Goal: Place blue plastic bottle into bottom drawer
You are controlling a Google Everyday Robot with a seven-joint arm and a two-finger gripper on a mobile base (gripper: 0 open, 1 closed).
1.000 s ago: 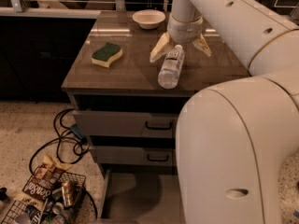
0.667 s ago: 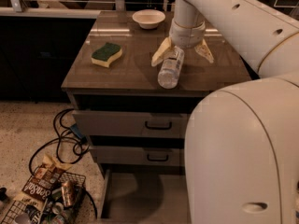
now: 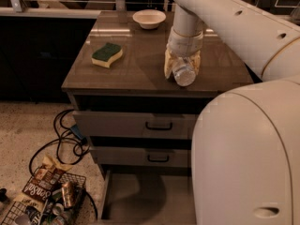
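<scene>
The blue plastic bottle is at the front right of the brown countertop, its end pointing toward the camera. My gripper comes down from the arm above and is closing around the bottle, with a cream finger on each side. I cannot tell whether the bottle still touches the top. The bottom drawer stands pulled open at floor level below the cabinet, showing a bare grey floor.
A green-yellow sponge and a white bowl sit on the countertop. Two shut drawer fronts with black handles lie below it. Black cables and a wire basket with cans and snack bags are on the floor at the left. The robot's body fills the right.
The fingers, spread wide beside the bottle before, are closing around it. The bottle has turned from lying slanted to pointing its end at the camera.
</scene>
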